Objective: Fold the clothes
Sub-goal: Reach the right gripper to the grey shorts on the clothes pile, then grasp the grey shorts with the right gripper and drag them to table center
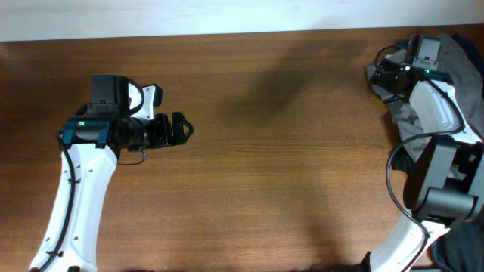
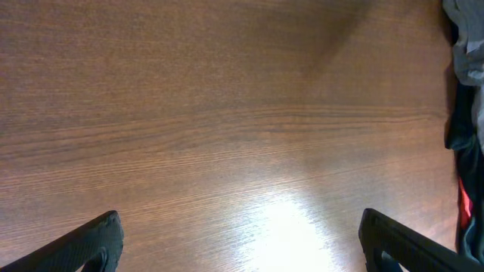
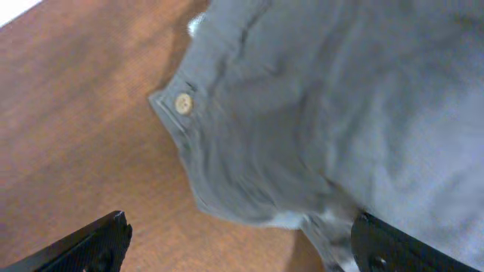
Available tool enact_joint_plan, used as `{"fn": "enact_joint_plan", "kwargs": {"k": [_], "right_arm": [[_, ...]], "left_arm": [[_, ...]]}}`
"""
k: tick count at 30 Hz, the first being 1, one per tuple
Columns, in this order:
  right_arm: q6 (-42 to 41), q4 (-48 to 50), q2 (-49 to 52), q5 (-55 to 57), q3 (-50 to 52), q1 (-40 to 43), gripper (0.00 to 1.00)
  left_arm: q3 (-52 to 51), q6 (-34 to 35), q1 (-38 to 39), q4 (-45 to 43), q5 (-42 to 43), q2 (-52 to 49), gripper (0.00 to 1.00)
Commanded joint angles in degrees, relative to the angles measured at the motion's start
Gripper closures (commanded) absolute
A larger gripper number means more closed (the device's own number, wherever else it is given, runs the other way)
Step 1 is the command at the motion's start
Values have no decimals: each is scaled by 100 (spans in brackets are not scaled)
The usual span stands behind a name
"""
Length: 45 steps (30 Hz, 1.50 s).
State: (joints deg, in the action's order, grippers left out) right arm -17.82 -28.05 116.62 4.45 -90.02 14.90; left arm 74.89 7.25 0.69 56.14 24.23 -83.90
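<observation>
Hovering at the far right corner of the table point(image 1: 287, 151), my right gripper point(image 3: 238, 243) hangs with its fingers spread wide and nothing between them, right above the shorts point(image 3: 363, 113). They lie bunched along the right edge, and I judge the heap runs near to far. My left gripper point(image 1: 180, 128), also spread and empty, sits well apart over bare wood at the left, so the right arm is nearer. The button point(image 3: 182, 103) at the waistband corner points left, toward the table's middle.
</observation>
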Motion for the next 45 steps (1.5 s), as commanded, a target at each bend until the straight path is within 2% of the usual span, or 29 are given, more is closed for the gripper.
{"fn": "enact_joint_plan", "kwargs": {"k": [1,4,7,11,13,14,15,16,20,23,25,30,34,42,45], "right_arm": [[-28,131,420,94,-96,-192,3],[-208,273,754,629,-96,-221,2],[-339,444,1005,669,-96,-122,3],[-415,658,1051,658,-96,-61,15],[-411,772,1049,662,-109,-50,46],[-413,754,1038,654,-140,-52,74],[-413,675,1003,651,-175,-52,91],[-413,544,911,651,-221,-61,96],[-341,280,258,378,-258,-74,96],[35,24,-619,-507,-258,-184,96],[155,-249,-1193,-903,-258,-400,97],[155,-719,-1886,-1054,-258,-1187,96],[151,-1147,-1917,-1113,-254,-2188,96],[151,-1727,-1401,-1108,-247,-4345,96],[151,-1880,-1362,-680,-247,-5003,96]], "left_arm": [[81,-201,-4,-20,55,9,1],[81,-203,-4,-9,39,9,1],[81,-203,-4,-11,39,9,1],[81,-203,-4,-11,39,9,1],[81,-203,-4,-9,42,9,1],[81,-201,-4,-9,42,9,1],[81,-201,-4,-9,42,9,1],[81,-201,-4,-9,42,9,0],[81,-201,-4,-11,42,9,0],[81,-199,-4,-11,153,9,1],[81,-199,-4,-11,173,11,1],[118,-201,-24,-11,170,13,1],[380,-254,-166,17,166,120,1],[1049,-457,-931,55,127,743,1],[1051,-522,-1123,192,127,1010,1]]}}
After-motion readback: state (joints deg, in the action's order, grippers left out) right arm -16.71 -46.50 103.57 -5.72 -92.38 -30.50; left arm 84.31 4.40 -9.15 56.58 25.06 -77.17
